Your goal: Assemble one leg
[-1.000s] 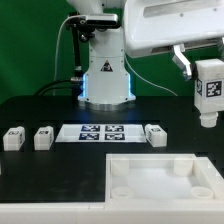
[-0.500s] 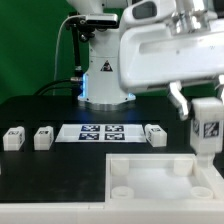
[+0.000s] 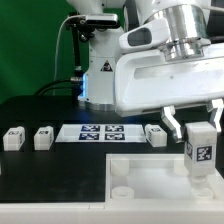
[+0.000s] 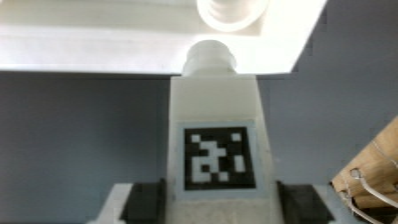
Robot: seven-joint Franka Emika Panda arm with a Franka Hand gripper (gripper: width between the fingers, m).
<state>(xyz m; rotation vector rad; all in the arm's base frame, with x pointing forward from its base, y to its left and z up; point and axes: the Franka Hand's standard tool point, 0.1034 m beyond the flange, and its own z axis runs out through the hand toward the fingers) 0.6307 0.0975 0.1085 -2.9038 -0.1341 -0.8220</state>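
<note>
One leg [image 3: 200, 150] is hanging upright in the gripper [image 3: 198, 128], which is clamping it from both sides near its top. Its black-and-white tag is facing the exterior camera. It is sitting over the near corner of the single big white tray [image 3: 140, 160] on the exterior view's right. I cannot tell whether it is touching the tray.

In the wrist view the leg [image 4: 214, 100] is pointing its rounded tip toward a round socket [image 4: 240, 10] in the tray [image 4: 89, 35].

Three more legs are lying on the black bench [image 3: 40, 110], making four in all. Two [image 3: 13, 138] [image 3: 43, 138] are toward the exterior view's left. One [image 3: 155, 134] is just beside the marker board [image 3: 100, 132].

The arm [image 3: 165, 60] is reaching forward from its base [image 3: 103, 80], with the wrist pointing down at a slant.
</note>
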